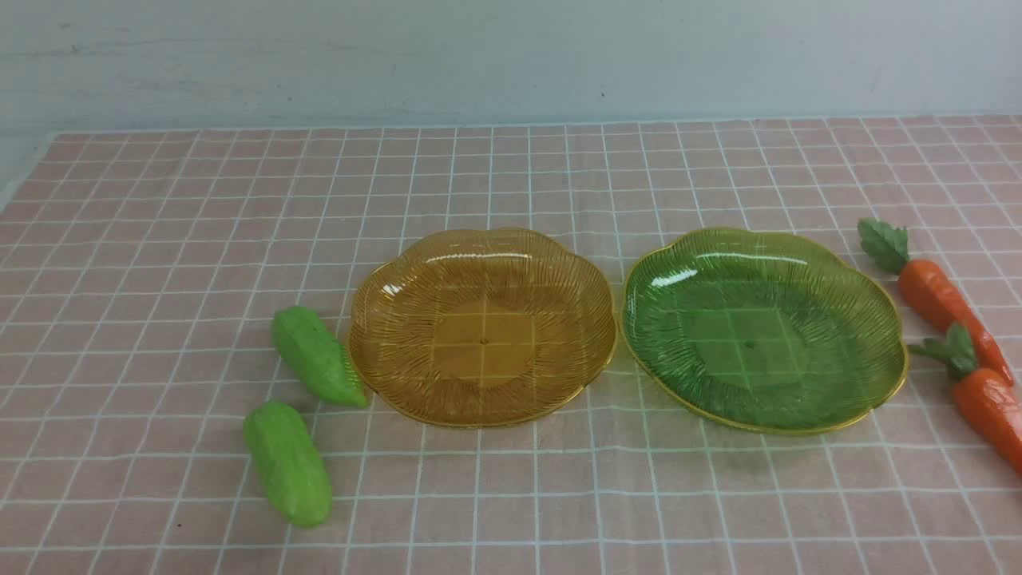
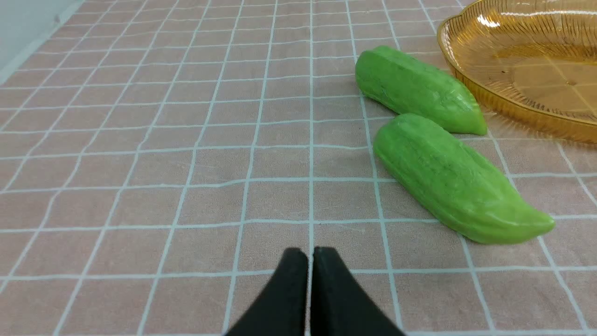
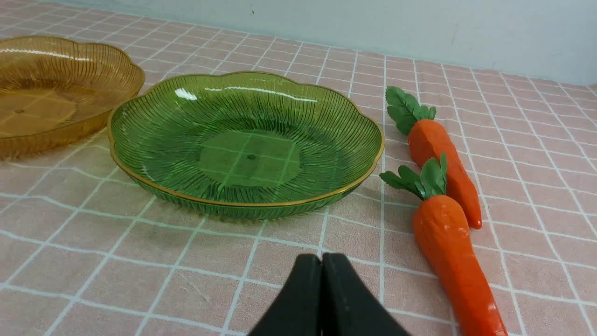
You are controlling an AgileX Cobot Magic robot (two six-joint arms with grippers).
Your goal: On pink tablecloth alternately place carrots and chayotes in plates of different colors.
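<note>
On the pink tablecloth (image 1: 160,239) an amber plate (image 1: 399,271) and a green plate (image 1: 870,319) stand side by side, both empty. Two green chayotes lie left of the amber plate, one far (image 1: 316,356) and one near (image 1: 287,463); they also show in the left wrist view (image 2: 417,88) (image 2: 454,179). Two carrots lie right of the green plate, one far (image 1: 938,299) and one near (image 1: 990,403); they also show in the right wrist view (image 3: 440,149) (image 3: 454,252). My left gripper (image 2: 310,254) and right gripper (image 3: 322,259) are shut and empty, low over the cloth. Neither shows in the front view.
A pale wall (image 1: 511,56) stands behind the table's far edge. The cloth's left edge (image 1: 24,176) shows at the far left.
</note>
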